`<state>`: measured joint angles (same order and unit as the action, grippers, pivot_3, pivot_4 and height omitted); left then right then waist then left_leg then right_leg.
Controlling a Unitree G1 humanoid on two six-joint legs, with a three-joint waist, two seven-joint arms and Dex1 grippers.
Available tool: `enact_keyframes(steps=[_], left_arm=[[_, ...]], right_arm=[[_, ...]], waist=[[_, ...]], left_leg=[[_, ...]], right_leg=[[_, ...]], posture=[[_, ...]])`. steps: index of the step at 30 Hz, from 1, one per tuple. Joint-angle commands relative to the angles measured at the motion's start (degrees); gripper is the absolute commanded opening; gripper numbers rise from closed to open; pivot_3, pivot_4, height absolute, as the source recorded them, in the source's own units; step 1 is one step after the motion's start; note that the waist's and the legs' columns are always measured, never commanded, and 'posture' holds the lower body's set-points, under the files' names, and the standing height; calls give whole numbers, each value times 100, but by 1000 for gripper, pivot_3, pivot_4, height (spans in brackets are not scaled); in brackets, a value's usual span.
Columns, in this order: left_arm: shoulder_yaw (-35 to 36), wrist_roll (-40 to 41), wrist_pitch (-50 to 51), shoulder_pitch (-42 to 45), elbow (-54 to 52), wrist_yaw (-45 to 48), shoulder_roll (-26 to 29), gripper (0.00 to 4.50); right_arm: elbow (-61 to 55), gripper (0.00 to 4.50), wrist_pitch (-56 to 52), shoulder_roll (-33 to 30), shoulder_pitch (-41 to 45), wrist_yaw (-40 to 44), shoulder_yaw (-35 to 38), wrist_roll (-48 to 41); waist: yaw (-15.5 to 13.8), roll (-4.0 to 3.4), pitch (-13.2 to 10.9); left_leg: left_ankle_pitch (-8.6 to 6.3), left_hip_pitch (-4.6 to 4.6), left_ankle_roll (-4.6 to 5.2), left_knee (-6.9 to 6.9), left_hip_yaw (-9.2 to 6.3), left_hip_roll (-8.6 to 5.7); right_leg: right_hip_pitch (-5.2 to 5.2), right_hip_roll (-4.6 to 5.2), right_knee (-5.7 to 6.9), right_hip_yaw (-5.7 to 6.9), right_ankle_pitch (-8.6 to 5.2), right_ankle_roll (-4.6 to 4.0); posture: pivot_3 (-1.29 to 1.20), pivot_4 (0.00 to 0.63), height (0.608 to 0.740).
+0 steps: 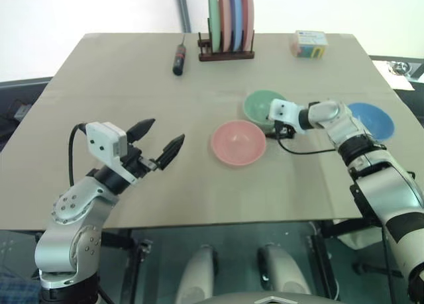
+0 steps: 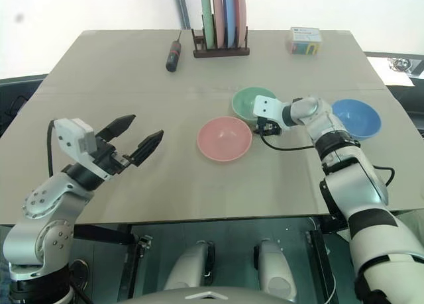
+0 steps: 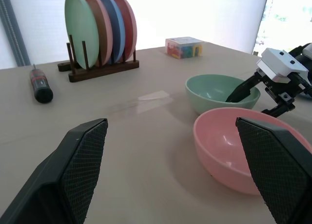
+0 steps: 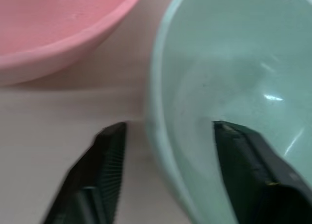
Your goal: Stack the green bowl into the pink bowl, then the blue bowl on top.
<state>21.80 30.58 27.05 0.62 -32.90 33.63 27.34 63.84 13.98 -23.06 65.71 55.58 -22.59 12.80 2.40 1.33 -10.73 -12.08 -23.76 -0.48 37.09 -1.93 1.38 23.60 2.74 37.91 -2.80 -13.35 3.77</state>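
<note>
The green bowl (image 1: pixel 257 103) sits upright on the table just behind and to the right of the pink bowl (image 1: pixel 237 144), with a narrow gap between them. My right gripper (image 4: pixel 168 126) straddles the green bowl's (image 4: pixel 224 63) near rim. One finger is inside the bowl and one outside, and both stand a little apart from the wall, so the gripper is open. The blue bowl (image 1: pixel 373 119) rests farther right, behind my right forearm. At the table's front left my left gripper (image 1: pixel 165 132) hangs open and holds nothing, pointing toward the pink bowl (image 3: pixel 229 146).
At the table's far edge a wooden rack (image 1: pixel 226 54) holds several upright plates. A black-and-red screwdriver (image 1: pixel 179 57) lies to its left. A small box of coloured pieces (image 1: pixel 309 44) stands at the back right. The tan table's near edge runs beneath both arms.
</note>
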Motion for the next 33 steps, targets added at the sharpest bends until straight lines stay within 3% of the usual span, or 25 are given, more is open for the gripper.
enact_keyframes(steps=[1, 4, 14, 18, 24, 30, 33], left_arm=[[-68, 23, -197, 44, -41, -7, 58, 4500], [-152, -35, -240, 33, -23, -39, 60, 4500], [-202, 16, -377, -9, 46, 20, 135, 4500], [-210, 107, -438, 33, 151, 225, 238, 4500], [-331, 231, -591, 178, 505, 908, 561, 4500], [-461, 429, -636, 389, 908, 1709, 963, 4500], [-555, 416, -701, 568, 1132, 1986, 1080, 4500]], right_arm=[[133, 1200, 267, 41, 229, -106, 128, 89], [192, 33, 329, 76, 250, -143, 186, 111], [-590, 33, 666, -217, 348, 71, 442, -16], [-2613, 33, 42, -456, 4, 925, 629, -601], [-6165, 33, -2006, -813, -1134, 1951, 406, -1537], [-7536, 33, -2908, -862, -1683, 1984, 112, -1690], [-7639, 1040, -2883, -803, -1737, 1832, 19, -1579]], waist=[[-2, 0, 0], [4, -1, 0], [5, -5, -3], [6, -10, -6], [-39, -9, -5], [-29, -8, -5], [-22, -8, -5]], left_leg=[[0, -1, 0, 0, 0, 0], [0, -3, 0, 0, 1, -1], [0, -4, 0, -8, 2, 0], [0, -4, 0, -15, 0, 1], [0, -6, 0, -23, -13, 2], [0, -2, 0, -19, -9, 3], [0, -1, 0, -19, -9, 4]], right_leg=[[0, 0, 0, 0, 0, 0], [0, 1, -3, -1, 0, 0], [5, 0, -4, -2, 0, 0], [9, 0, -4, -1, 0, 0], [7, 1, -6, 16, -1, -1], [7, 1, -5, 15, -4, -3], [8, 0, -4, 15, -13, -17]], posture=[[0, 150, 740], [0, 150, 740], [0, 150, 740], [0, 150, 740], [0, 150, 740], [0, 150, 740], [0, 150, 740]])
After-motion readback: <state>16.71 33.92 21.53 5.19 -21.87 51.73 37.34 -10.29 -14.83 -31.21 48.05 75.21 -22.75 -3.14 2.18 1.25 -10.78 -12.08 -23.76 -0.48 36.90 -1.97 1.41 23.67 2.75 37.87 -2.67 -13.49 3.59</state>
